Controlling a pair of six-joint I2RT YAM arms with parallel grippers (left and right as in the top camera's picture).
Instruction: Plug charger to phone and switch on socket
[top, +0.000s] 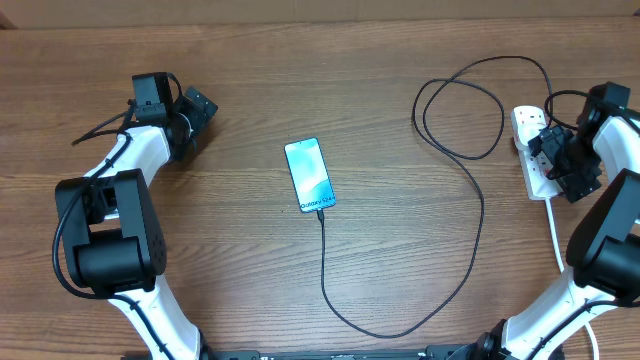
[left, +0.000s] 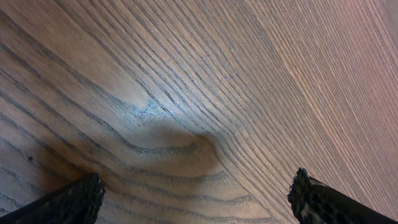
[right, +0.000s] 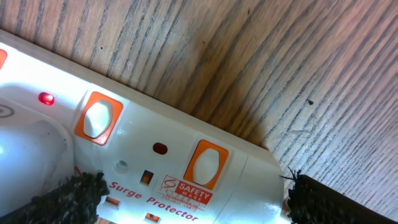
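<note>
The phone (top: 309, 175) lies face up mid-table, its blue screen lit. The charger (top: 470, 260), a thin black cable, meets the phone's near end, loops round the front and right, and runs to the white socket (top: 531, 150) at the right edge. My right gripper (top: 555, 158) hovers over the socket, open. In the right wrist view its fingertips (right: 314, 199) straddle the socket (right: 249, 180) without touching it. One small red light (right: 45, 98) glows beside an orange-framed switch (right: 97, 116); the light by the other switch (right: 205, 163) is dark. My left gripper (top: 198, 108) is open over bare wood (left: 205, 124) at the far left.
The socket's thick white cord (top: 556, 235) runs toward the front past the right arm. Loops of black cable (top: 460, 110) lie left of the socket. A rounded white body (right: 31, 152) sits on the strip at the left of the right wrist view.
</note>
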